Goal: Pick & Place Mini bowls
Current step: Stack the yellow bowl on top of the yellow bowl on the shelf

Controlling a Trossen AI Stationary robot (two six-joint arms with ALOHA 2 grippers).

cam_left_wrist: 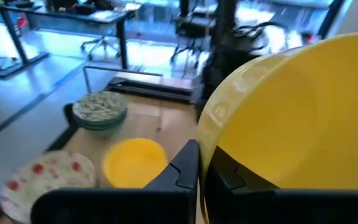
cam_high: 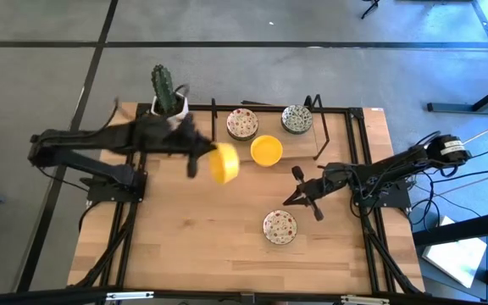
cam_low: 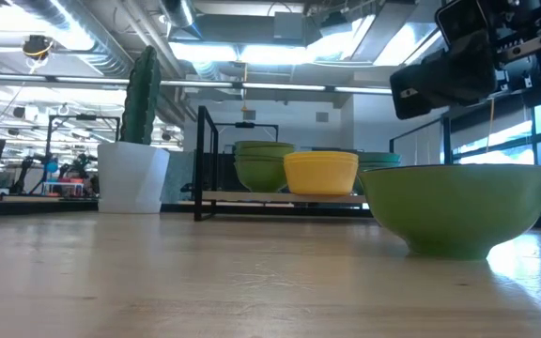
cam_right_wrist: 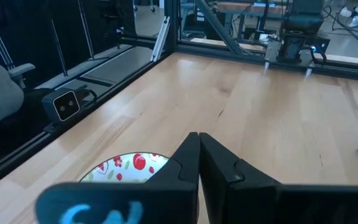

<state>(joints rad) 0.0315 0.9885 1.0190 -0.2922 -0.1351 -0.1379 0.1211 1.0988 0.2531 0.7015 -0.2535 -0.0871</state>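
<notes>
**Left claw carrying a yellow bowl toward the stack**

The left claw (cam_high: 195, 161) is pinching the rim of a yellow mini bowl (cam_high: 224, 163), holding it tilted on edge above the tabletop (cam_high: 185, 246), left of centre in the high view. A second yellow bowl (cam_high: 266, 151) is sitting just to its right, likely the target. The right claw (cam_high: 303, 193) is waiting closed and empty, right of centre, above the floral bowl (cam_high: 280, 226).
</notes>
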